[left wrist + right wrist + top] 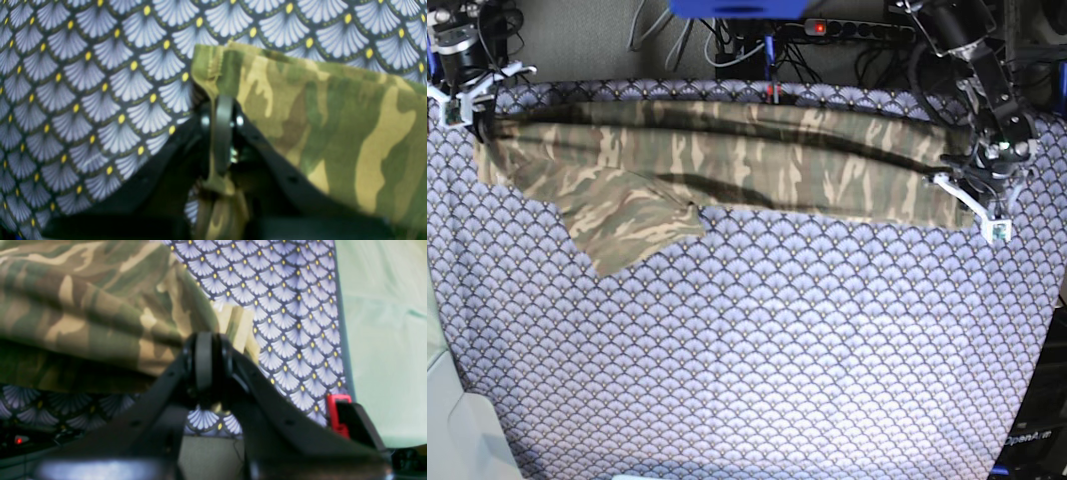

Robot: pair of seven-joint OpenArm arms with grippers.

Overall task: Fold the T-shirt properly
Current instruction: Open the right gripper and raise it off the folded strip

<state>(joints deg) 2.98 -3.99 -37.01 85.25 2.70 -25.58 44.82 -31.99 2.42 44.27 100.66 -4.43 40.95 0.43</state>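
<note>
The camouflage T-shirt (757, 160) stretches in a long band across the far part of the table, held at both ends. On the right of the base view, my left gripper (957, 172) is shut on the shirt's end. In the left wrist view its fingers (221, 110) pinch a hemmed corner of the T-shirt (333, 126). At the far left, my right gripper (475, 112) is shut on the other end. The right wrist view shows the T-shirt (83, 313) bunched at that gripper's (204, 340) tips. One sleeve (632, 225) lies flat on the cloth.
A purple-grey fan-scale tablecloth (747, 350) covers the whole table. Cables and a power strip (857, 28) run behind the far edge. In the right wrist view a pale green surface (383, 340) lies beyond the table's side, with a red clip (333, 413) at its edge.
</note>
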